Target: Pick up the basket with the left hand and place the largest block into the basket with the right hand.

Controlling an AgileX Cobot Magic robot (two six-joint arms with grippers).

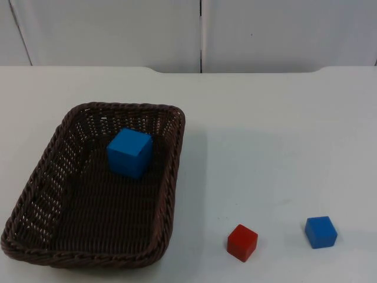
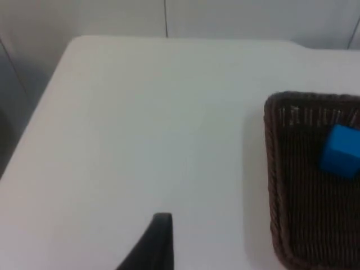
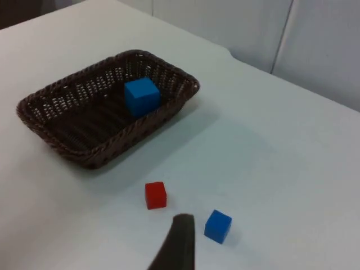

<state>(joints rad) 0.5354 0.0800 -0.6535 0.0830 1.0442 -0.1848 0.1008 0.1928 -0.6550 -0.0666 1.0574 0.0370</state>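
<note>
Setting: white table top (image 1: 265,130) ended at a grey partition wall (image 1: 118,29), seen from the fixed overhead camera.
Basket: a dark brown wicker basket (image 1: 35,194) sat flat on the table's left half, its long side running away from the camera; no gripper touched it.
Largest block: a large blue cube (image 1: 129,152) lay inside the basket, toward the far end, a little tilted against the weave.
Other blocks: a small red cube (image 1: 242,242) and a small blue cube (image 1: 321,232) stood on the bare table to the basket's right, near each other but apart.
Left gripper: one black fingertip (image 2: 154,244) hung above open table beside the basket's rim; whether the claw was wide or narrow cannot be told.
Right gripper: one black fingertip (image 3: 177,244) hovered above the table near the two small cubes, touching neither; the claw's state cannot be told.
</note>
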